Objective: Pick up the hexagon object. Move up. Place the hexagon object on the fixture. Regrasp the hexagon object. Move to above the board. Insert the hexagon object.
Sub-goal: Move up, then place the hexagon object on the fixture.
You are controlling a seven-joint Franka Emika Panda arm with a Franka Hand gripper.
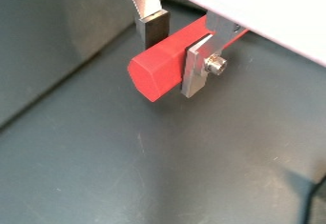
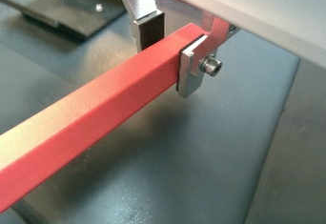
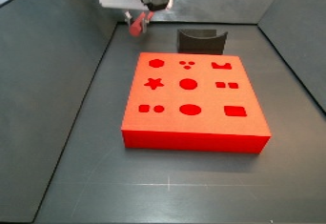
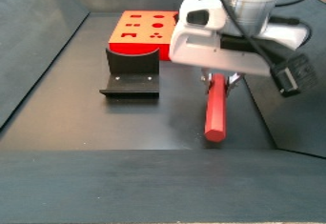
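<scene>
The gripper [image 2: 173,49] is clamping the hexagon object [image 2: 90,123] near one end and carrying it above the floor, beside the fixture [image 4: 132,81]; placing, regrasping and insertion into the board [image 3: 192,102] appear outstanding.

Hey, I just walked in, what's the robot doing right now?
The gripper has its jaws closed on one end of the hexagon object, a long red rod, carrying it above the floor beside the fixture. The board with its shaped holes lies behind the fixture, nothing inserted yet.
</scene>
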